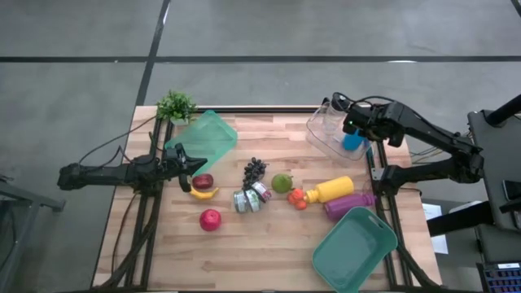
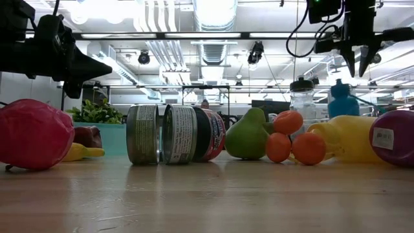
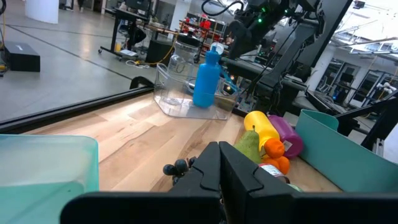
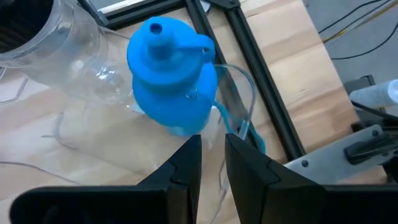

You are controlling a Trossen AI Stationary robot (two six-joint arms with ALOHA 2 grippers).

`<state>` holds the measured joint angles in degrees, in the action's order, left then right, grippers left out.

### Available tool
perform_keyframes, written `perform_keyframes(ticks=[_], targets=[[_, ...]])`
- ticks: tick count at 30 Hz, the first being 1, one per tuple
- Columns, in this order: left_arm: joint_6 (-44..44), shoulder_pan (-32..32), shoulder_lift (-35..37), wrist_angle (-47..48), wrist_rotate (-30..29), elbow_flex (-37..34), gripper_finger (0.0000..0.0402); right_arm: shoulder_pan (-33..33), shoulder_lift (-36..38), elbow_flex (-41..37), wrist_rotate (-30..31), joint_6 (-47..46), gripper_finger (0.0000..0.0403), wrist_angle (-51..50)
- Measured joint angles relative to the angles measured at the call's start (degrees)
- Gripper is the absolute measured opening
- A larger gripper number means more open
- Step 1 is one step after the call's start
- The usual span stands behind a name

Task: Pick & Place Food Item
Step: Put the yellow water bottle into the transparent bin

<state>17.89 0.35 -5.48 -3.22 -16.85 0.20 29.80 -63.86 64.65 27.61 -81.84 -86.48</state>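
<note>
- Red apple lies closest to the low camera, on the near side of the left gripper and apart from it.
- 3 tins come next, close together, off toward the right arm's side of that gripper.
- Beyond them a green pear, 3 small orange fruits, a yellow bottle and a purple bottle form a loose row between the 2 grippers, none of them held.
- Left gripper: fingers pressed together, carrying nothing, hovering just beside a dark red fruit that touches a banana. As the food nearest its tips, this pair is probably the pick, and the fingers would have to part first.
- Teal bin, on the near side of the right gripper, looks empty, so it is likely the drop place.
- Farthest off, the right gripper hangs with its fingers slightly apart and empty, above a blue bottle standing upright in a clear container. No food lies there, so this arm seems to be waiting.
</note>
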Motion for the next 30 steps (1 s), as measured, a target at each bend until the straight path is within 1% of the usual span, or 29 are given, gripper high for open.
perform_keyframes(ticks=[11,14,18,21,23,25,27,30], targets=[[0.0,-0.01,0.0,0.0,-0.01,-0.01,0.0001,-0.41,0.0,-0.38,-1.11,1.06,0.0066,0.57],[0.0,0.0,0.0,0.0,0.01,0.01,0.0001,-0.85,0.01,0.19,-3.06,1.49,0.0066,0.55],[0.0,0.0,0.0,0.0,-0.01,0.0,0.0001,-2.23,0.11,2.59,-7.77,3.16,0.0066,0.34],[0.02,-0.01,0.0,0.0,0.01,-0.01,0.0001,-5.4,0.16,5.27,-8.04,4.09,0.0066,0.32],[0.0,0.01,0.0,0.0,0.01,0.01,0.0001,-8.31,0.22,7.4,-6.71,4.17,0.0066,0.31],[0.0,0.0,0.0,0.0,0.0,0.0,0.0001,-11.68,0.22,9.84,-3.37,5.41,0.0066,0.35],[0.0,0.0,0.0,0.0,-0.01,0.01,0.0001,-15.51,0.26,12.07,0.22,7.83,0.0066,0.36],[0.0,0.01,0.0,-0.02,-0.01,-0.01,0.0001,-21.25,0.26,14.38,3.77,12.55,0.0066,0.48]])
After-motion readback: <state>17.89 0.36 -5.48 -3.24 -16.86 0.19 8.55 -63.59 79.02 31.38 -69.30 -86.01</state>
